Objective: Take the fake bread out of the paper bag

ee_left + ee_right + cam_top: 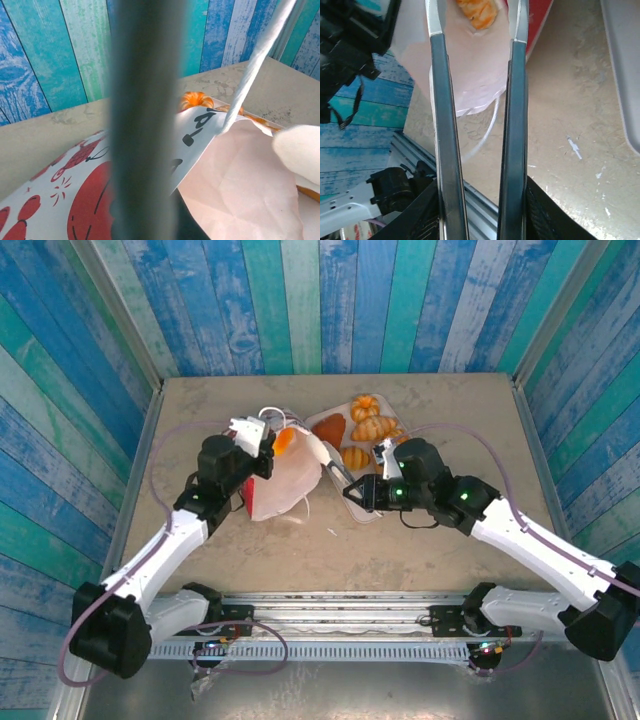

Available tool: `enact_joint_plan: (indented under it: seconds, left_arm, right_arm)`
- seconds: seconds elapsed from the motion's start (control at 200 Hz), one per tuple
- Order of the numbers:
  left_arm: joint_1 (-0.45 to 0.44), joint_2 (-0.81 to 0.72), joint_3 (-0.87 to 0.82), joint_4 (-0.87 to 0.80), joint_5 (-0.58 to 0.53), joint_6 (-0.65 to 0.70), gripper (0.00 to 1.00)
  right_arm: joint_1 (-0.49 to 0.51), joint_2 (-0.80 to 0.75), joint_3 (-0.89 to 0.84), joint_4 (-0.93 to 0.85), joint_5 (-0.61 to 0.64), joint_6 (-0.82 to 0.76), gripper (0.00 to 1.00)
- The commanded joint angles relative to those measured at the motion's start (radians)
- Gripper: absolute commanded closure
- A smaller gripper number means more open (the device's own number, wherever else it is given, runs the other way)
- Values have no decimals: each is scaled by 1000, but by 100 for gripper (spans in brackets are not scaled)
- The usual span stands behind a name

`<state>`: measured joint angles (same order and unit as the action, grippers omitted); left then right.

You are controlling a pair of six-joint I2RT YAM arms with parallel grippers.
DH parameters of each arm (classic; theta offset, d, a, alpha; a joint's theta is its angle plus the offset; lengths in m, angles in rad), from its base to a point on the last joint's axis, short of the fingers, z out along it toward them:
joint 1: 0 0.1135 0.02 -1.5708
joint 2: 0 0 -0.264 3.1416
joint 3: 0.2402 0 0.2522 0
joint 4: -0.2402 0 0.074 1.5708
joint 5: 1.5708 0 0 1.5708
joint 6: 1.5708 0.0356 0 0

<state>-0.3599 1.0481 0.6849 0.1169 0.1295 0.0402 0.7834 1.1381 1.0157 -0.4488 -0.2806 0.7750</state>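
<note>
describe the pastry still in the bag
On the beige table, find the white paper bag with a red band, left of centre. One orange toy pastry sits in its open mouth; the other pastries lie on the pale tray beside it.

Bright, even light is falling from above onto the white paper bag with a red lower band (285, 480), washing its pale inside nearly flat. Faint, soft shadows are lying on the beige tabletop (330, 560) beside the bag, and highlights are glinting on the glossy golden-orange toy pastries (365, 425) near it. In the left wrist view a dark grey finger (145, 125) in front of the bag is smearing into blur, unlike the white cord handle (255, 65). In the right wrist view two black fingers (445, 125) are catching streaks of sheen below the bleached-out bag.
</note>
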Motion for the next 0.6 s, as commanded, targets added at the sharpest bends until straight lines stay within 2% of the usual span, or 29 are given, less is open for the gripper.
enact_joint_plan:
  seconds: [0.0,0.235,0.591]
  left_arm:
    - [-1,-73,-4,-21,-18,74,94]
    - [0,-36,34,-87,-36,78,92]
    - [0,9,24,-47,-2,38,91]
  right_arm:
    - [1,-16,15,10,4,-70,61]
    - [3,-48,45,-39,0,-121,62]
    - [48,-102,100,-143,52,-143,63]
